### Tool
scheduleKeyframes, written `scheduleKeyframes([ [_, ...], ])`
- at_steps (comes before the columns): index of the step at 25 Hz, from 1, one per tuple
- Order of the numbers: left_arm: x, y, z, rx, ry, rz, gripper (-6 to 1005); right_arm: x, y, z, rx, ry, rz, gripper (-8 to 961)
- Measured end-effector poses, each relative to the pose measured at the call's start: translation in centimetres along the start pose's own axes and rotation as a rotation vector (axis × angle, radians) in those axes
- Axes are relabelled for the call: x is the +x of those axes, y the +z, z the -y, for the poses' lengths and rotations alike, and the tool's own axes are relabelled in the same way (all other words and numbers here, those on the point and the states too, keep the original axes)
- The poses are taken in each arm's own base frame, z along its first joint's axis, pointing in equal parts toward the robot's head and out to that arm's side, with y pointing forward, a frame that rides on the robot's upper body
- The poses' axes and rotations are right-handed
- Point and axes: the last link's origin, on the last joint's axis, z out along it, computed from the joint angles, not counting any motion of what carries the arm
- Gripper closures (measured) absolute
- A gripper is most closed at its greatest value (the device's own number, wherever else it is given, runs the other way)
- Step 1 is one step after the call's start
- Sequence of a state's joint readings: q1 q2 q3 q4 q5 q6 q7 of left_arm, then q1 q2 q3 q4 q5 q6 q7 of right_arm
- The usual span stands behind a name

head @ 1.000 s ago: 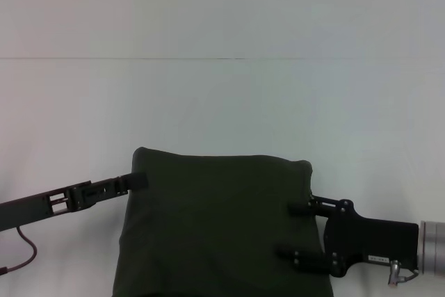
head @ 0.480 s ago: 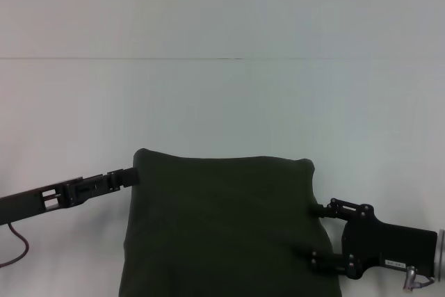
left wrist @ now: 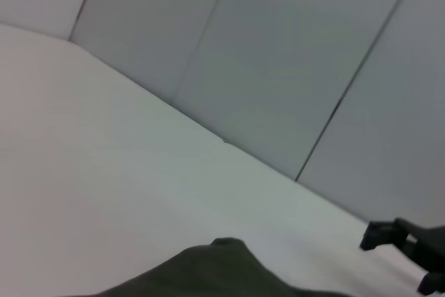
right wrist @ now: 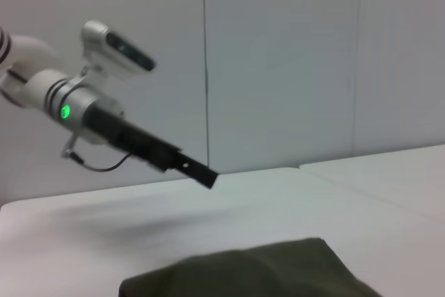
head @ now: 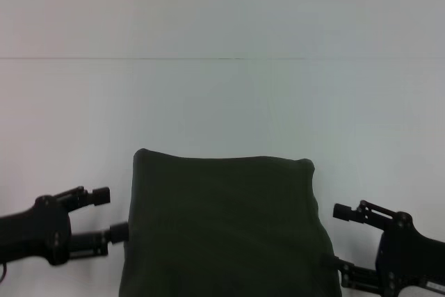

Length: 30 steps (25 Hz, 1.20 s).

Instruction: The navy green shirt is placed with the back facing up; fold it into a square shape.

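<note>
the folded shirt [head: 224, 224] lies on the table [head: 222, 102] between both grippers: left gripper [head: 111, 213] spread beside its left edge, right gripper [head: 339, 238] spread at its right edge.

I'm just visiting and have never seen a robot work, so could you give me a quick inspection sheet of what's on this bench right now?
Surface: pale white table, plain.
Job's things: navy green shirt, folded into a squarish block at the near edge.
Clutter: nothing seen.
Grippers: left gripper open beside the shirt's left edge; right gripper open beside its right edge; neither holds cloth.
Cables: a short bit of the left gripper's cable at the head view's left edge.
Surroundings: pale panelled wall.
</note>
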<state>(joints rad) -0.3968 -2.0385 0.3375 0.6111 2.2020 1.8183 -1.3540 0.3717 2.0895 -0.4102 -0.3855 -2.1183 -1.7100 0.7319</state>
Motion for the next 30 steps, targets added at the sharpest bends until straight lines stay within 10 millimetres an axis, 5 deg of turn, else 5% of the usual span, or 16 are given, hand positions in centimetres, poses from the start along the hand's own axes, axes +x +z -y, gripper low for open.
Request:
scheduleKeyframes([
  [11, -5.2, -0.7, -1.4, 0.139, 0.122, -0.003, 65, 3.4, -3.5, -3.1, 0.143, 0.099, -0.055, 152],
  [30, -5.4, -1.1, -2.0, 0.146, 0.091, -0.065, 65, 3.1, -2.0, -2.1, 0.127, 0.092, -0.05, 152],
])
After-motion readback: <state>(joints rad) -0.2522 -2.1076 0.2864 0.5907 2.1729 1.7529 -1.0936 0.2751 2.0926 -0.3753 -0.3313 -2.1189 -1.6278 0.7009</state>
